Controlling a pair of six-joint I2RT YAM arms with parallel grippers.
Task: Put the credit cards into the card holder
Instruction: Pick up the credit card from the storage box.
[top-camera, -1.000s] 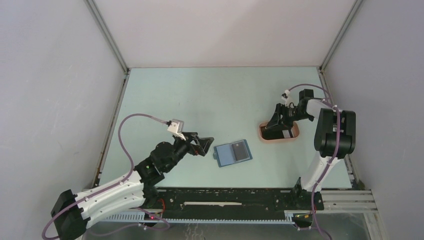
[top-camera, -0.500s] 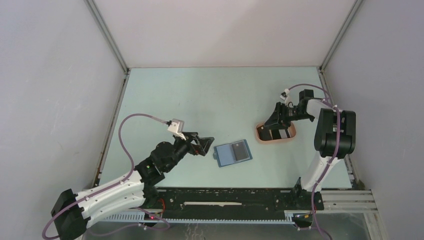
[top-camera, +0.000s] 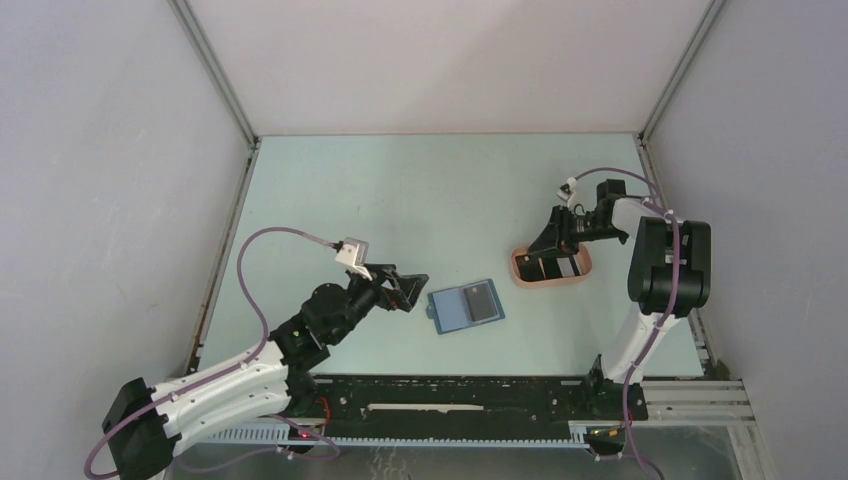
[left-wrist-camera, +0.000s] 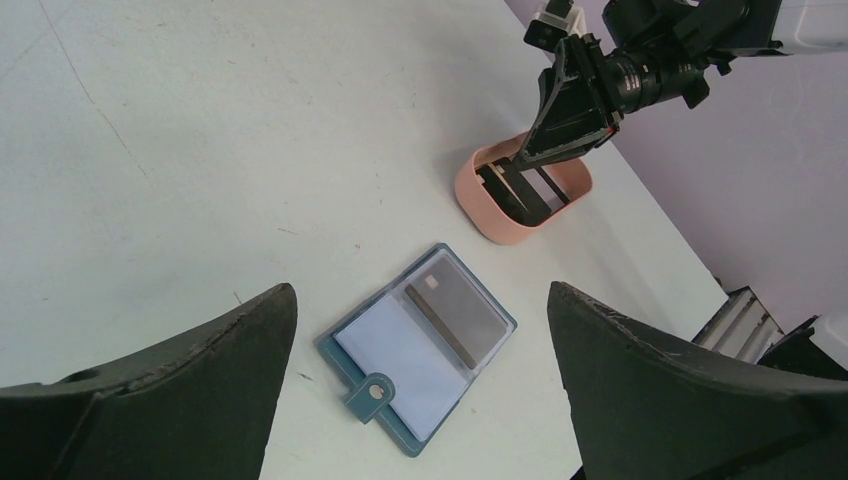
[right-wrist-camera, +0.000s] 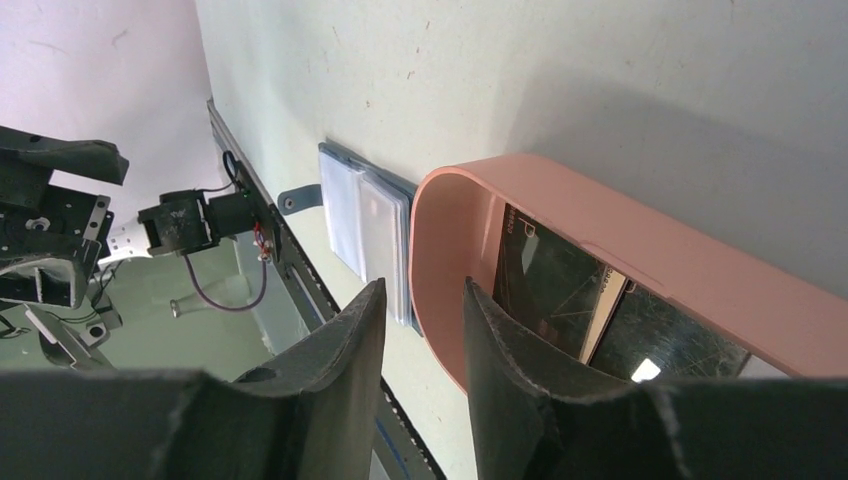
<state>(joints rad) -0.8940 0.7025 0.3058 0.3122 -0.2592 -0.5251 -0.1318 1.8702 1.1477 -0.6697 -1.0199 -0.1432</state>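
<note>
Over the peach tray (left-wrist-camera: 480, 215), right hand (right-wrist-camera: 422, 292) seems nearly together, grip unclear; left hand (left-wrist-camera: 420, 292) wide apart near open card holder (left-wrist-camera: 400, 370).

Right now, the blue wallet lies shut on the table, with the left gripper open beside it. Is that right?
No: the wallet lies open, not shut, with a dark card inside; the left wrist view shows it. The left gripper is open beside it.

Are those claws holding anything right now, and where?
The left gripper holds nothing, jaws wide open. The right gripper straddles the end wall of the pink tray; whether it grips cannot be told.
</note>
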